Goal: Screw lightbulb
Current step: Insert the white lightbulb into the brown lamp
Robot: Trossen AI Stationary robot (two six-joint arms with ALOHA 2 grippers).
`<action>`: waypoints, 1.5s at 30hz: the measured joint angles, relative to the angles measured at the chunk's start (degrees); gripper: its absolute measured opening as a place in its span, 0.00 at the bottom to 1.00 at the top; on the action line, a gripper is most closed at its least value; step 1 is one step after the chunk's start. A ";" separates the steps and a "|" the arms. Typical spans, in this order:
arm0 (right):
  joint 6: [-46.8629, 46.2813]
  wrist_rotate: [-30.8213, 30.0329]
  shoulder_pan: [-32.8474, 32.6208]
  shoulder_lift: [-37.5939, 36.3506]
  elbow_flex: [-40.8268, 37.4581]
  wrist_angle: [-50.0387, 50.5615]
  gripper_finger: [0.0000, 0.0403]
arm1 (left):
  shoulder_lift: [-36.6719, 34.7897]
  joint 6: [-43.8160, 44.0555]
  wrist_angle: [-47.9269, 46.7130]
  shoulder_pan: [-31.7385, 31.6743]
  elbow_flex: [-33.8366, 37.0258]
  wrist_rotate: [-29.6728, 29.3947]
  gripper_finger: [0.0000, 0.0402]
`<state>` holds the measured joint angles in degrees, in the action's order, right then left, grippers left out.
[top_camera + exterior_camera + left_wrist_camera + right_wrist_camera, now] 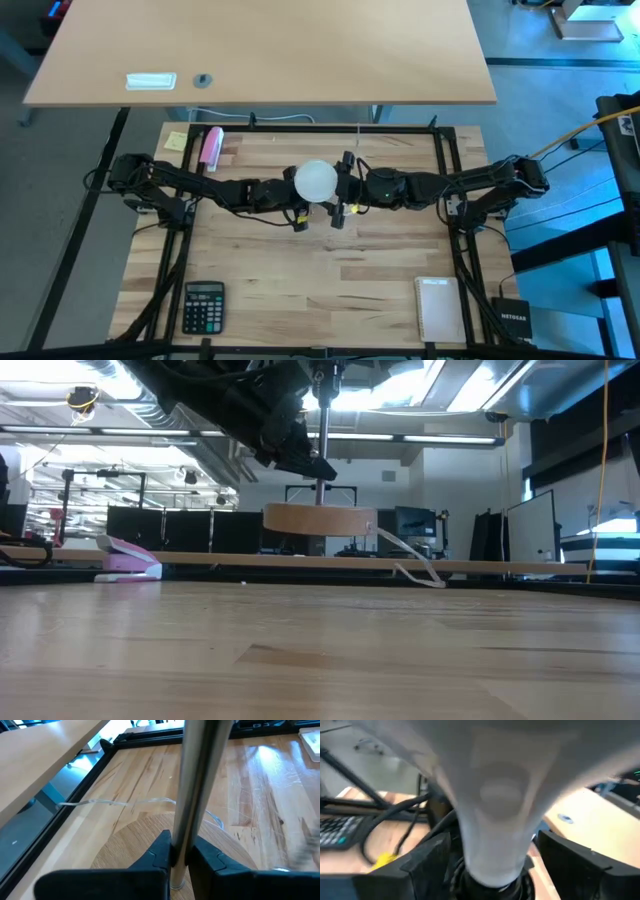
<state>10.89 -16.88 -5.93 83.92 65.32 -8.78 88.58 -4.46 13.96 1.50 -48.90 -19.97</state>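
bulb (315, 179) sits at table centre atop the pole (192, 795), neck in the socket; left gripper (179, 856) clamps the pole, right gripper (492, 857) straddles the neck, jaws apart; looks light, smooth, fragile, so best held gently at the neck.

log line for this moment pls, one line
step: screwing bulb | left gripper: shut on lamp pole | right gripper: open around bulb neck | base: off table
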 joint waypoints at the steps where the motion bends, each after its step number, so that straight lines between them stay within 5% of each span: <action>1: -0.19 1.07 0.00 -0.53 0.00 1.03 0.74 | 0.00 0.03 0.00 0.00 0.00 0.00 0.07; 21: -2.98 1.44 -0.04 -8.90 -0.09 23.53 0.74 | 3.19 4.73 4.27 -2.73 2.76 5.03 0.07; 35: -7.75 1.00 -0.04 -8.87 -14.25 11.21 0.74 | 11.56 4.68 21.06 -2.62 6.15 7.89 0.07; 45: -8.10 1.01 -0.04 -8.87 -17.44 6.24 0.74 | 11.74 5.46 19.14 -3.48 7.32 7.78 0.12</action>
<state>2.79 -15.88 -5.98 75.05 47.88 -2.54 100.31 1.00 33.09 -1.98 -41.58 -12.19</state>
